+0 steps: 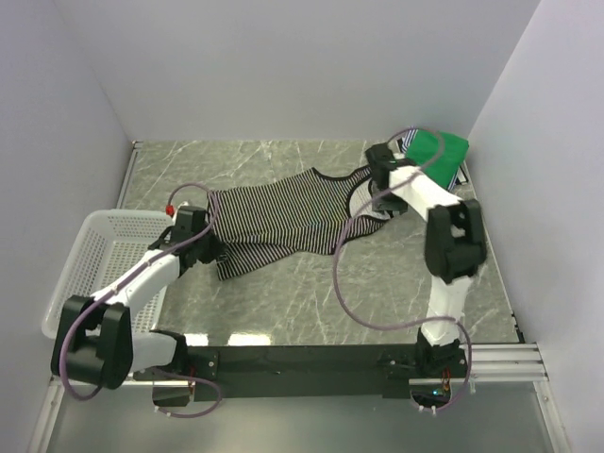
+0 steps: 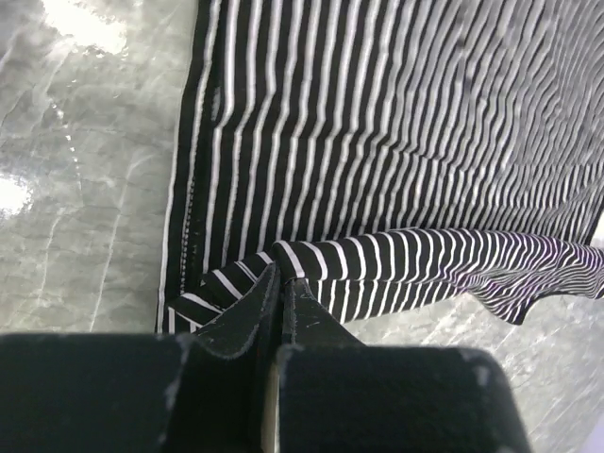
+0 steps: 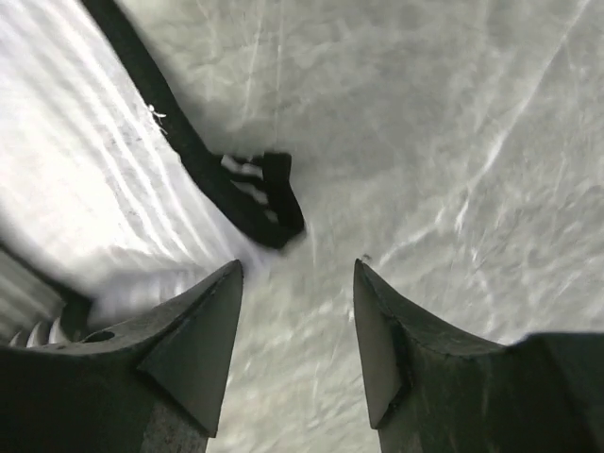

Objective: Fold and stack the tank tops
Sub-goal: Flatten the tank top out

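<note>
Pinching the hem of the striped tank top, on the worktop, in the closed left gripper. Holding the right gripper parted near its strap. Seeing green tank top far right.

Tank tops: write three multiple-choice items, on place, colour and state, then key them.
1. The green tank top lies: A) near left edge B) far right corner C) middle of the table.
2. The striped tank top is: A) black and white B) red and white C) blue and grey.
3. The right jaws are: A) shut on a strap B) shut on nothing C) open, holding nothing.
B, the top view shows it there; A, its stripes show plainly; C, a bare gap stands between them.
</note>
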Robot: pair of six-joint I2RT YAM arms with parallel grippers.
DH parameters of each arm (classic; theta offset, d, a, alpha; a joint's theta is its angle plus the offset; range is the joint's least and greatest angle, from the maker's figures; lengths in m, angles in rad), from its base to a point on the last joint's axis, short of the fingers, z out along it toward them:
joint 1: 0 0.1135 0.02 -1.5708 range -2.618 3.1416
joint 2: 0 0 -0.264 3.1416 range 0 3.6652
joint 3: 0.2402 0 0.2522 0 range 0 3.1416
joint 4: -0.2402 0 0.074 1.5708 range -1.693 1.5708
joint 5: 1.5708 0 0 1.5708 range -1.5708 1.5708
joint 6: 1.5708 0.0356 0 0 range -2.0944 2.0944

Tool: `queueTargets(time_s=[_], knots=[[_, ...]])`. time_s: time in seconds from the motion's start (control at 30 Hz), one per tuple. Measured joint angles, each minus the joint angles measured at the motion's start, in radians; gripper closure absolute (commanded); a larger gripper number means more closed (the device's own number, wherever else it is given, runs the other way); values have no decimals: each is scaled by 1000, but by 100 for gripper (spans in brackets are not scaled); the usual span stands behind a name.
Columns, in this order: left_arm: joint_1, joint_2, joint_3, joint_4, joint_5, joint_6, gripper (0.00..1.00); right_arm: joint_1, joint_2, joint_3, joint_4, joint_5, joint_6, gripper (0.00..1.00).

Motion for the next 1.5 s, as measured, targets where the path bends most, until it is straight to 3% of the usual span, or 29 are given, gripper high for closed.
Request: queueTargets(time_s=[0.17,0.27,0.4,0.5,0.7,1.2,1.4,1.5], knots=[[5,11,-8,40,78,-13,99,-4,-299,-204,200,-166,82,47],[-82,-33,-9,49,91,-12,99,77,-414,-326,316,-230,136,47],[-277,-138,-37,53,73,-24,99,214,-483,-492,421,-301,196,47],[-415,-253,-140,53,52,-72,99,234,-545,-657,490,-338,250,47],[-457,-364,-261,-58,-16,-133,99,239,-609,-889,601,-368,357,49],[-457,-322,-194,-80,-77,-131,99,332,-518,-932,860,-335,571,46],[-457,-317,-188,-88,-83,-121,99,351,-433,-864,858,-273,593,59],[-457,-320,-173,-109,-97,-115,99,367,-423,-851,837,-236,591,75]])
